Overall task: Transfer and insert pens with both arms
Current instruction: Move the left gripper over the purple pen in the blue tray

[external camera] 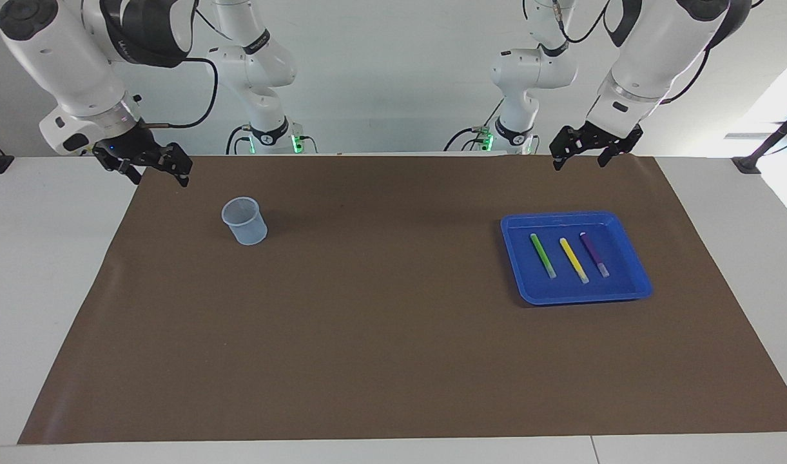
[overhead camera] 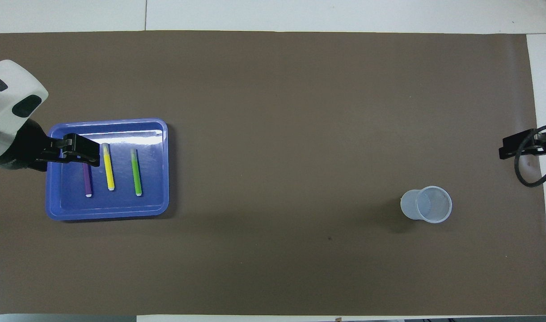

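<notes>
Three pens are laid side by side in a blue tray [external camera: 515,258].
Green pen [external camera: 543,255], yellow pen [external camera: 573,260] and purple pen [external camera: 593,254] are untouched; the left end effector [external camera: 578,157] and right end effector [external camera: 156,173] are raised, open and empty.

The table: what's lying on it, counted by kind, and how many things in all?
Pens: 3, green pen, yellow pen, purple pen, side by side in the tray.
Trays: 1, blue tray, toward the left arm's end.
Cups: 1, pale cup, upright, toward the right arm's end.
Mats: 1, brown mat.
Total: 6.
</notes>
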